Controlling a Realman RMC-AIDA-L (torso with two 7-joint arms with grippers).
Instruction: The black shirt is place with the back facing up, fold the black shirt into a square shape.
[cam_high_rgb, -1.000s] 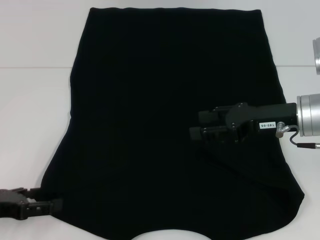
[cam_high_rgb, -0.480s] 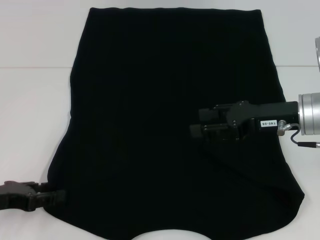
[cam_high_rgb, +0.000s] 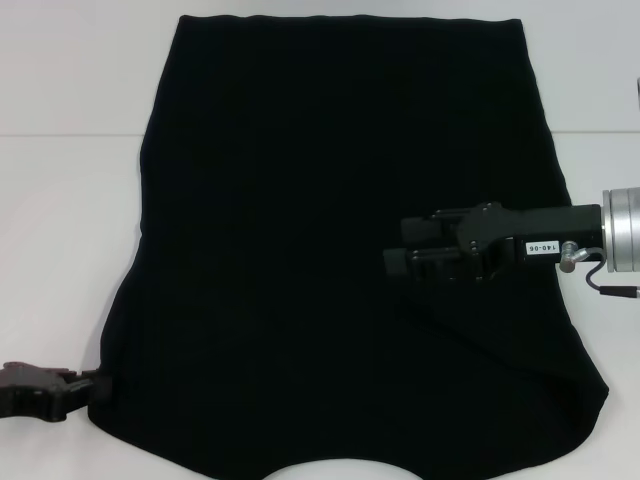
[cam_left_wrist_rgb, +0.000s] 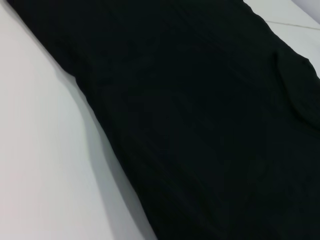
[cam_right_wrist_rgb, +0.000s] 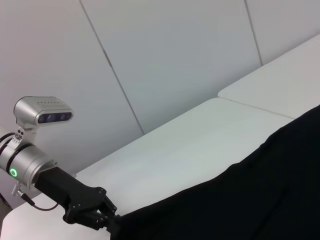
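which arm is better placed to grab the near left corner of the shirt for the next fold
Left, probably. The left gripper sits at the black shirt's near left edge, while the right gripper hovers over the shirt's right half, far from that corner.

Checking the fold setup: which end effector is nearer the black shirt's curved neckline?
Left. The left end effector sits at the black shirt's near left edge, closer to the neckline; the right end effector is over the shirt's right-middle.
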